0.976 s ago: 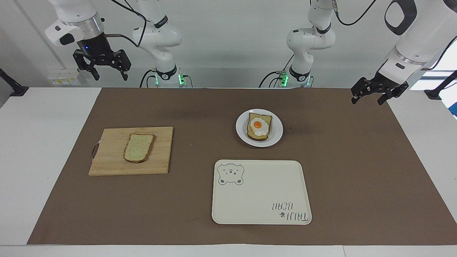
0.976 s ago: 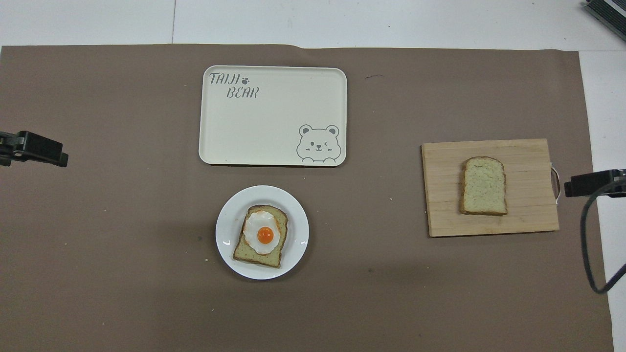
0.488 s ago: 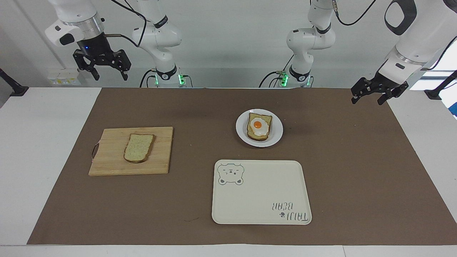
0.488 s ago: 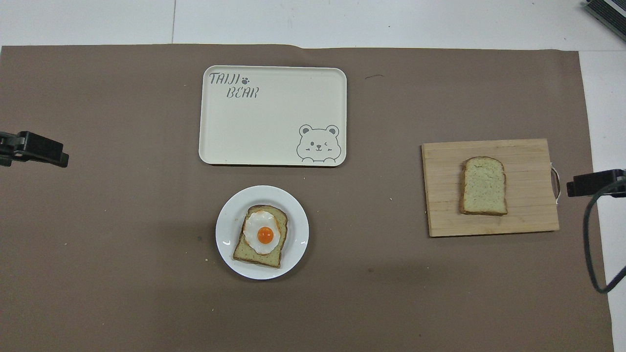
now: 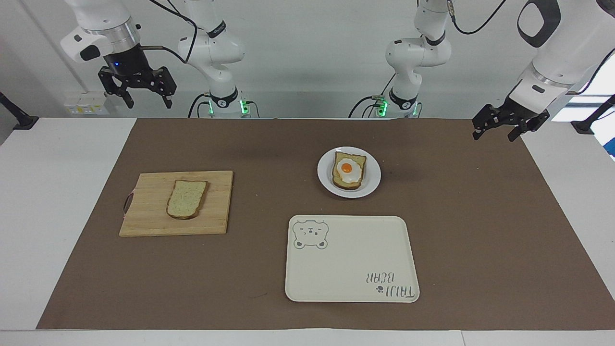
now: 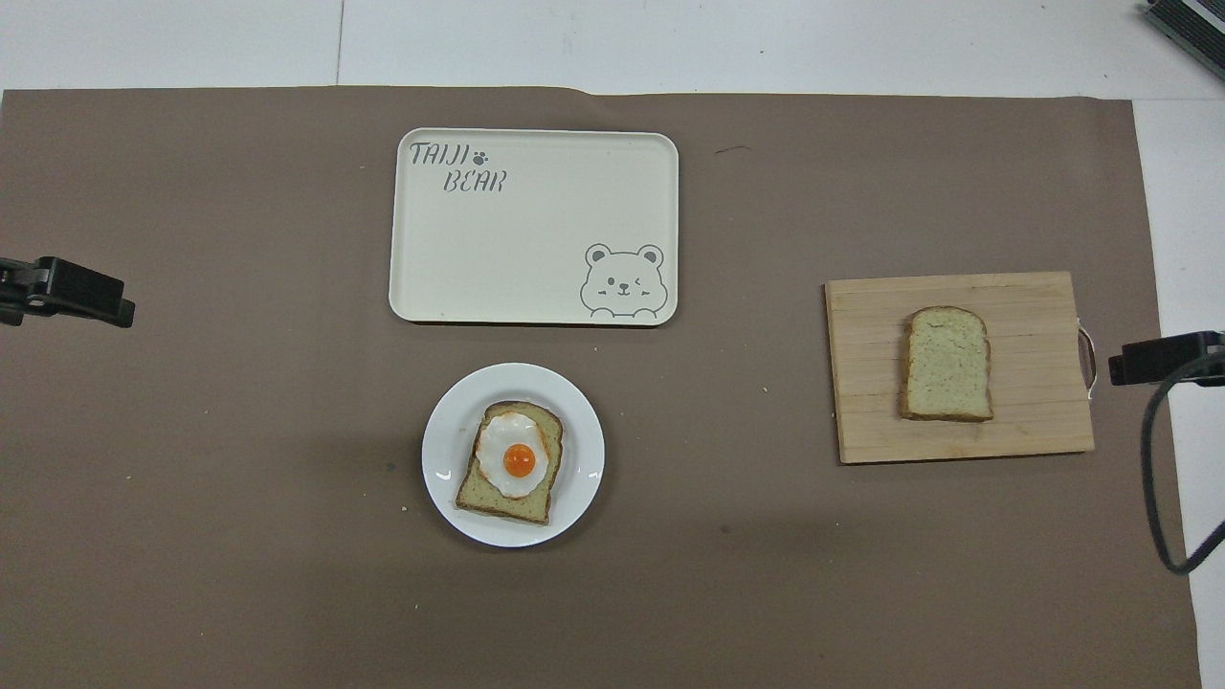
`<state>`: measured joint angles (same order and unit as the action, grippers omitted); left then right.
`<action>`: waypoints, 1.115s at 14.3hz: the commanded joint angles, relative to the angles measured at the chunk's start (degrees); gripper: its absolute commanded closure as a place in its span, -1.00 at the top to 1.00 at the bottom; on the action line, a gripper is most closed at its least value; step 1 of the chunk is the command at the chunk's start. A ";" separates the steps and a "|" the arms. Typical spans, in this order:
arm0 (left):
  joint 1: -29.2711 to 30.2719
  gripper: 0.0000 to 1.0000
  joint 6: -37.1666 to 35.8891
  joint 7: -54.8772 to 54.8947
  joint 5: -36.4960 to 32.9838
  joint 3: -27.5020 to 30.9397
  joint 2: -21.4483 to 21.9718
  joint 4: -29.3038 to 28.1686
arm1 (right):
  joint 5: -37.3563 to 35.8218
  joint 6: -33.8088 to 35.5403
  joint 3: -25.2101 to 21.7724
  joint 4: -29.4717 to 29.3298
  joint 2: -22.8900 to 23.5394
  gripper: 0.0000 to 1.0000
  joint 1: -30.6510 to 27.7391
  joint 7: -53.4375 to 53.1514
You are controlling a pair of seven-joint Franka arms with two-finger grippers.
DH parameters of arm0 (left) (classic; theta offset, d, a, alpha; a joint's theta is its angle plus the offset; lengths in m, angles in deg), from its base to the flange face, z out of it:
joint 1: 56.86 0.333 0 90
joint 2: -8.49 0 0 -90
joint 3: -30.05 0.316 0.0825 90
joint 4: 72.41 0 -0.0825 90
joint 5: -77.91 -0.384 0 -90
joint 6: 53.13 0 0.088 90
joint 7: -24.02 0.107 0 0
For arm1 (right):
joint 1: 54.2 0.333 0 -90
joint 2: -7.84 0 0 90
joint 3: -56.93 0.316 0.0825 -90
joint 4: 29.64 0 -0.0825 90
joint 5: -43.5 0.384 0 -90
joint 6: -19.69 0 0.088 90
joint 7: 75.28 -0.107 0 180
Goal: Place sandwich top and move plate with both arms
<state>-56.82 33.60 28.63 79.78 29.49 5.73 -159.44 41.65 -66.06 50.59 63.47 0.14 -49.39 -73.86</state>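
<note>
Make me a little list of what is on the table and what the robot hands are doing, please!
plain bread: lying on the wooden board
egg bread: on the white plate
bear tray: farther from the robots than the plate, nothing on it
right tool: open, raised, holding nothing
left tool: open, raised over the mat's edge, holding nothing
sandwich: top not yet on

The only readable lettering is "TAIJI BEAR" with a small paw print, printed in grey on the cream tray at one corner; a winking bear face sits at the diagonally opposite corner. Both grippers hang well apart from it.
</note>
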 commanded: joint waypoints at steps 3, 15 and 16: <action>-0.92 1.00 -0.69 -0.74 -0.98 0.47 1.17 -1.21 | -0.26 -0.04 0.36 1.37 -1.35 1.00 -0.68 0.60; -1.01 1.00 -0.60 -0.83 -0.98 0.47 1.44 -1.56 | -0.26 0.23 0.36 1.37 -1.44 1.00 -0.68 0.60; -1.01 1.00 -0.69 -0.74 -0.98 0.47 1.44 -1.65 | -0.26 0.32 0.36 1.37 -1.44 1.00 -0.68 0.60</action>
<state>-56.88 33.49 28.62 79.78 29.47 5.74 -159.59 41.65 -66.05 50.59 63.47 0.13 -49.39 -73.86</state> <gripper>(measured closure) 0.000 0.000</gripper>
